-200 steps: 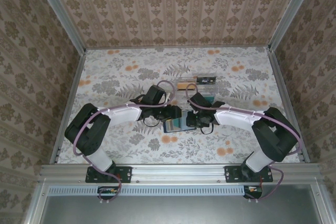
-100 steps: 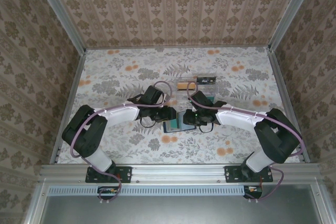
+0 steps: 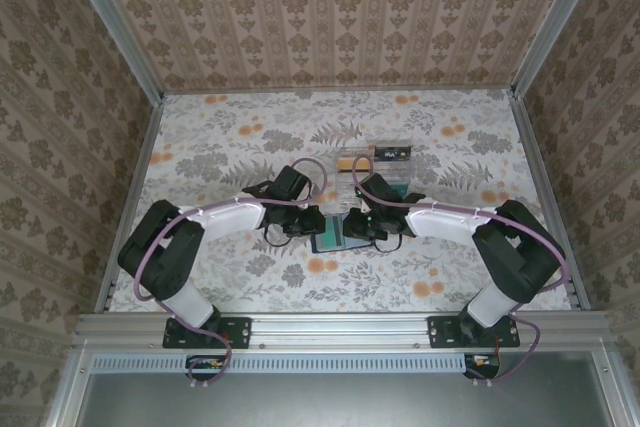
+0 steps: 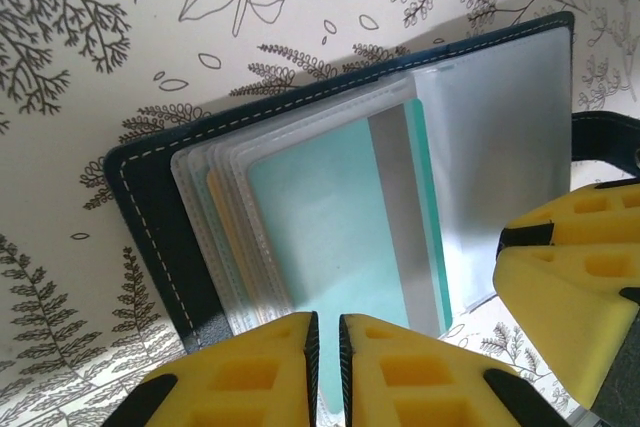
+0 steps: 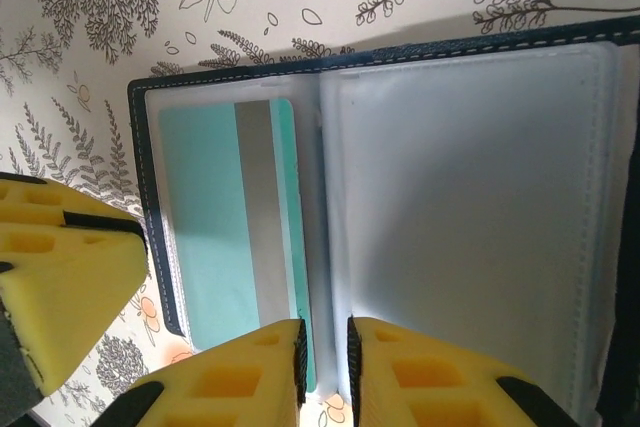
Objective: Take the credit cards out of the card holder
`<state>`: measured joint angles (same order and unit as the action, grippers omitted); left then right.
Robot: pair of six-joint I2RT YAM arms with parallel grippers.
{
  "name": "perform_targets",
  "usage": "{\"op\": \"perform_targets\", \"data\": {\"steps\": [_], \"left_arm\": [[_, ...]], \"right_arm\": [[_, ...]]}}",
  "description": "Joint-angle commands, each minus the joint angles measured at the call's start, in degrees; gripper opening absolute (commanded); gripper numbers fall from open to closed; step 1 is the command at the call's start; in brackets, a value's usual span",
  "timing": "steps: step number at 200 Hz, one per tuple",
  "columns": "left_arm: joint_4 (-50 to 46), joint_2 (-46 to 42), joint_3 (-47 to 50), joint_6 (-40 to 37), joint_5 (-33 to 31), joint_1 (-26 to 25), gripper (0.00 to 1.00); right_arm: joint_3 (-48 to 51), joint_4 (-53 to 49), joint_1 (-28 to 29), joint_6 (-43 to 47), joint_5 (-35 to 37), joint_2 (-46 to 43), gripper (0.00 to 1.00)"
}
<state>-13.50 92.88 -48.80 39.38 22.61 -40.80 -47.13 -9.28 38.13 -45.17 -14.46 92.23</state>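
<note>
**Mia:** Where is the card holder?

**Tom:** It lies open and flat on the table. It is halfway between the left and right edges, and closer to the near edge than the far one.

**Mia:** And the teal card?

**Tom:** It sits in one of the clear pockets. It has a grey stripe down it.

**Mia:** What are the grippers doing?

**Tom:** The left gripper has its yellow fingers almost together. The card shows through the thin slit between them, but it is not pinched. The right gripper is nearly closed too. It is on the edge of the holder's pockets, right beside the card.

**Mia:** Will the card come out easily?

**Tom:** I think the card is light, thin, stiff and smooth, so it could slip. The pockets look soft and floppy and may lift with it. It seems best to grab the card's bare edge and pull it out flat. The other gripper can pin the holder down.
</note>
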Motion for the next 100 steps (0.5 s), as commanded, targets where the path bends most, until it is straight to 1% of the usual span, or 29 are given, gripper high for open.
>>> {"op": "perform_targets", "data": {"steps": [1,100], "left_arm": [[-0.7,1.7,-0.6,-0.8,-0.1,-0.2,0.17],[-0.4,4.7,-0.4,-0.6,-0.2,-1.0,0.16]], "right_arm": [[-0.9,1.0,-0.3,-0.6,-1.9,1.6,0.22],[0.0,4.7,-1.4,-1.5,-5.6,3.8,0.21]]}}
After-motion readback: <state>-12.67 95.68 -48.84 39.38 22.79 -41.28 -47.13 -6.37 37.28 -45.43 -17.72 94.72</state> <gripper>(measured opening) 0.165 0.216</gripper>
